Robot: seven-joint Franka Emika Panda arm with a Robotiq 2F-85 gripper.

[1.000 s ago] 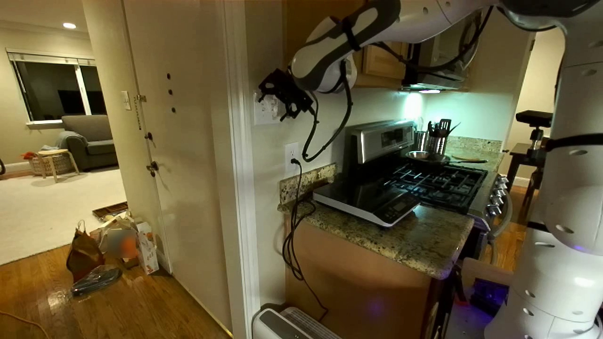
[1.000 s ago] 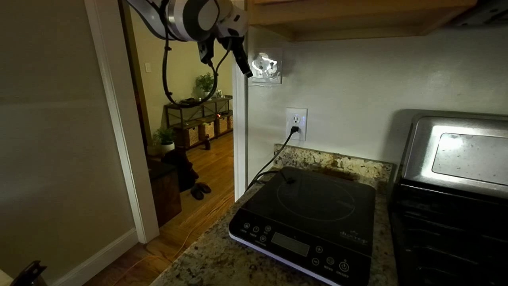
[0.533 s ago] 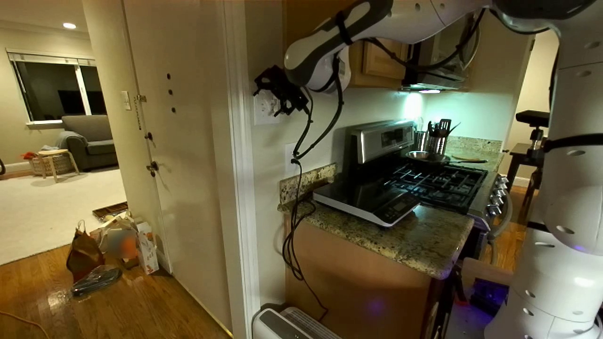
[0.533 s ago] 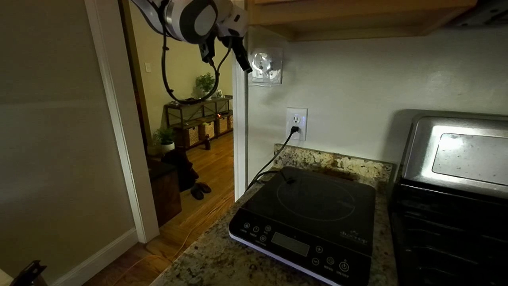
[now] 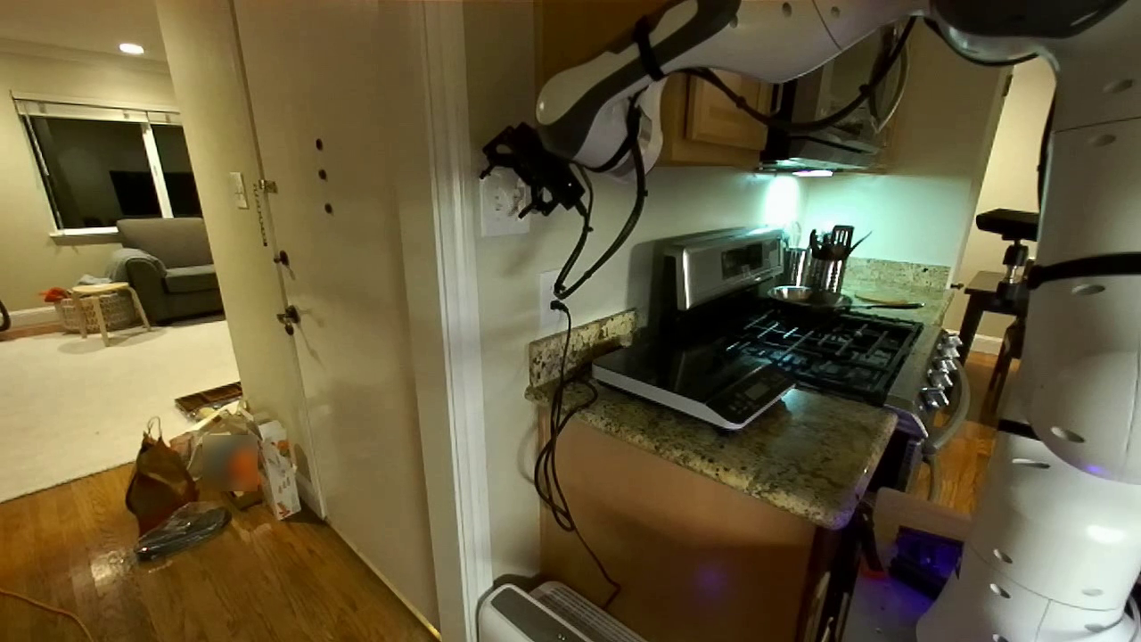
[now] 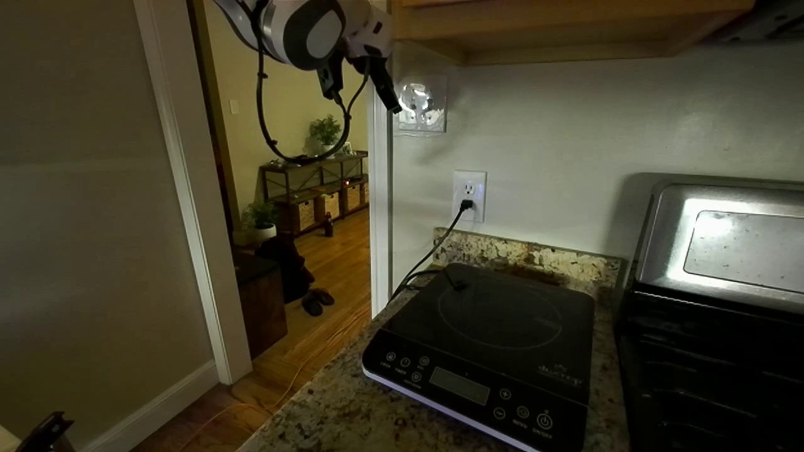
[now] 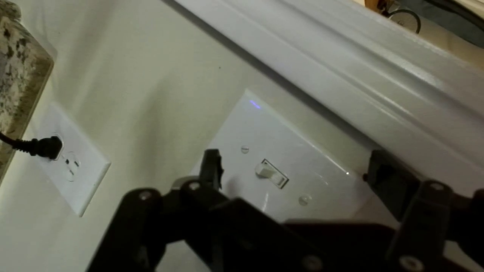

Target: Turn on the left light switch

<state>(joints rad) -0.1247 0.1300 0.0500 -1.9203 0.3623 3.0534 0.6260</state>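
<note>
The left light switch (image 7: 270, 172) is a small white toggle on a white wall plate (image 7: 280, 132) in the wrist view. Its lever leans toward the upper left of that view. The lower part of the plate is hidden behind the gripper. My gripper (image 7: 295, 170) is open and empty, one finger (image 7: 211, 166) at the left of the toggle and the other well to its right, over the plate's edge. I cannot tell whether the fingertips touch the plate. In both exterior views the gripper (image 5: 507, 189) (image 6: 396, 108) is at the plate (image 5: 504, 218) (image 6: 433, 116).
A wall outlet (image 7: 73, 162) with a black plug (image 7: 47, 147) is below the plate. A white door frame (image 7: 332, 75) runs close beside the plate. The wooden cabinet (image 6: 565, 37) hangs to the upper right. An induction cooktop (image 6: 496, 320) lies on the granite counter (image 6: 314, 414).
In an exterior view, the arm and gripper have shifted a little to the left, mostly in the first half second. The arm is nearly still since then.
</note>
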